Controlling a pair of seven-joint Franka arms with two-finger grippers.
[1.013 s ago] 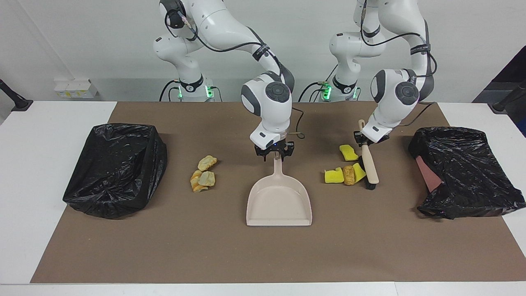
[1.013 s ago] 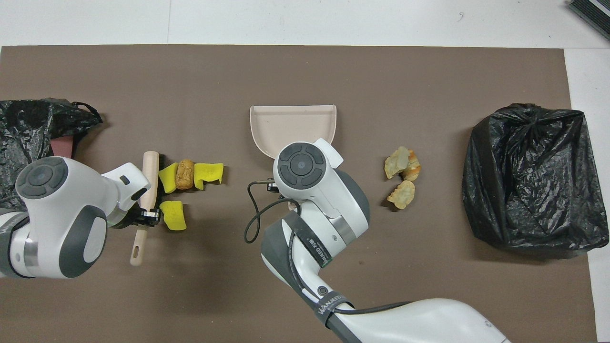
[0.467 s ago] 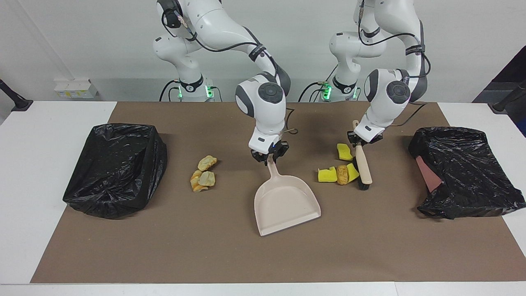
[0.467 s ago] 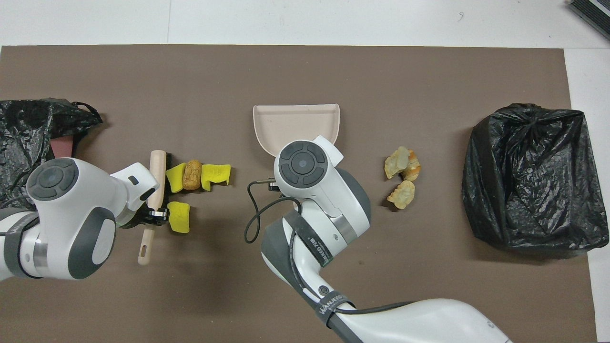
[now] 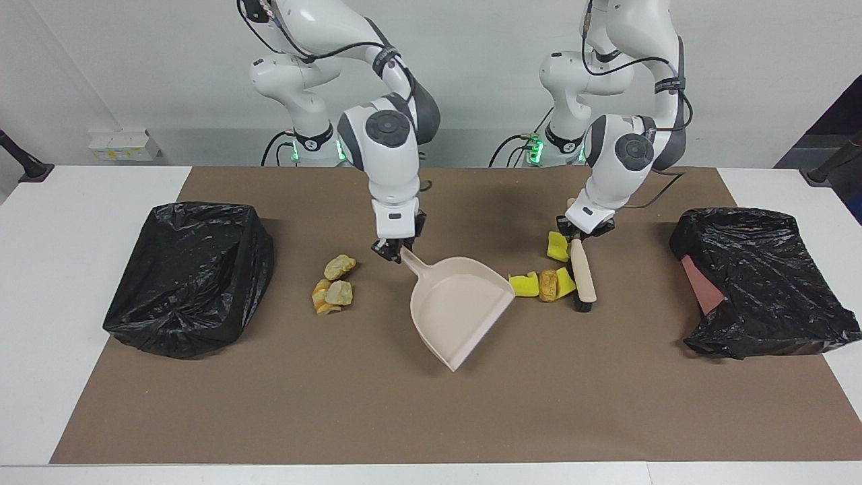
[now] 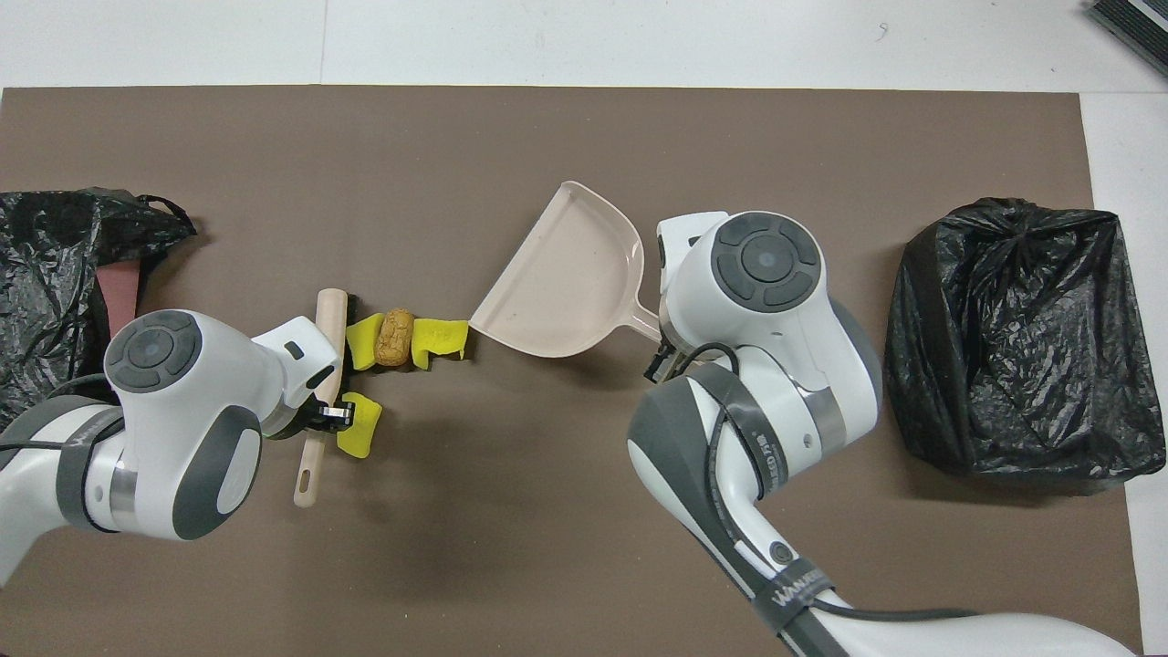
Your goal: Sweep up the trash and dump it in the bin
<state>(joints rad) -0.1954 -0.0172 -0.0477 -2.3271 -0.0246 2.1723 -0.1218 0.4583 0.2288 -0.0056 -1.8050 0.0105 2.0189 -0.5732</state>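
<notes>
Sweeping is under way but, as we judge it, nothing has reached a bin yet: our dustpan (image 5: 459, 310) is empty, and all the trash lies on the brown mat (image 5: 606, 404). Our right gripper (image 5: 396, 250) is clamped on the dustpan's handle, and the pan is angled so its open mouth faces the left arm's end of the table, one corner of its lip just beside the nearest yellow sponge chunk (image 5: 524, 285). Our left gripper (image 5: 578, 232) is closed on the wooden handle of the hand brush (image 5: 582, 276), whose dark bristles rest on the mat against a row of scraps: a second yellow sponge chunk (image 5: 564, 283), the brown oval lump (image 5: 548, 285) and that nearest chunk, lined up between brush and pan. A third yellow chunk (image 5: 557, 246) sits nearer to the robots, just beside the brush handle under our left gripper. Three pale pastry-like pieces (image 5: 333, 286) lie untouched in a cluster toward the right arm's end, between the dustpan handle and the black-bagged bin (image 5: 192, 276) there. Another black bag (image 5: 761, 289), with a reddish box showing under it, sits at the left arm's end. What is left, we think, is nearly everything: push the sponge group into the pan, gather the pastry pieces, then tip the load into a bin.
</notes>
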